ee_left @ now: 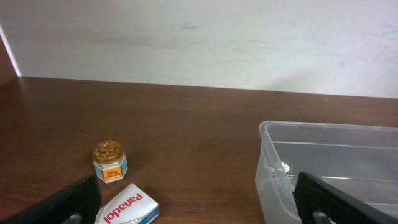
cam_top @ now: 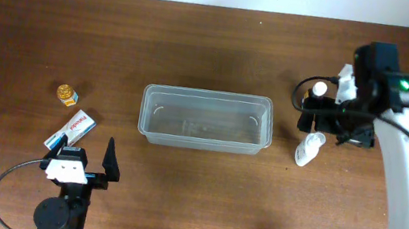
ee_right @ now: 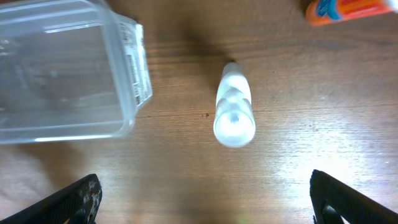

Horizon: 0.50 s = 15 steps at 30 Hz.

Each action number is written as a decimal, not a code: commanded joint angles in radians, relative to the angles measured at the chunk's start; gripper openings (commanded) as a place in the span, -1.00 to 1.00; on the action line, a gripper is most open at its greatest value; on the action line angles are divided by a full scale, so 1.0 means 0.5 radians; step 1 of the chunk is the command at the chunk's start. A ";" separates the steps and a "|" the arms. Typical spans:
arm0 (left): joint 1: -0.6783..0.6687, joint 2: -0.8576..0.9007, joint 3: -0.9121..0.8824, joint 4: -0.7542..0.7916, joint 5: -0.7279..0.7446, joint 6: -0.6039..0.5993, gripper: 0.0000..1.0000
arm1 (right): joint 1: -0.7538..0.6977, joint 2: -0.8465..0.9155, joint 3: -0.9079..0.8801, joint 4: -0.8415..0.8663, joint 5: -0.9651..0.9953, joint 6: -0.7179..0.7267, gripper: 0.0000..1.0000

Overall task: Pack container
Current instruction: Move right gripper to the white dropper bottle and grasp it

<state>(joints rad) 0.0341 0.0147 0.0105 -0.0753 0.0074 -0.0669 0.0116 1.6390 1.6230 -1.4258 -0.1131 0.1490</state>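
**Empty tub mid-surface, both tools spread wide**

The clear rectangular plastic container sits in the middle of the brown wooden surface with nothing in it. It looks light, thin-walled and rather slick. I'd guess the long walls would flex if pinched, so the rim near a rounded corner seems the firmest place to hold if it needs steadying.

The left tool hangs at the near left, fingers wide apart and holding nothing. The right tool is just as wide and empty, hovering over a small white plastic bottle just right of the container.

Overhead gives the whole layout, including a second white-capped bottle farther back. Only the right wrist view catches the printed label on the container's end wall and an orange-and-blue item at the frame edge. The left wrist view makes the white-and-blue Panadol box readable, beside a small gold-lidded jar.
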 commanded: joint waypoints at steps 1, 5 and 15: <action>0.006 -0.019 -0.004 -0.016 -0.007 0.039 0.99 | -0.015 0.094 -0.017 0.005 0.041 0.027 0.97; 0.007 -0.019 -0.005 -0.016 -0.008 0.039 0.99 | -0.031 0.154 -0.059 0.056 0.040 0.035 0.97; 0.007 -0.019 -0.004 -0.015 -0.007 0.039 0.99 | -0.127 0.153 -0.418 0.342 0.025 0.034 0.97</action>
<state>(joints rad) 0.0341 0.0147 0.0105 -0.0753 0.0074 -0.0666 -0.0463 1.7134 1.4620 -1.2835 -0.1055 0.1574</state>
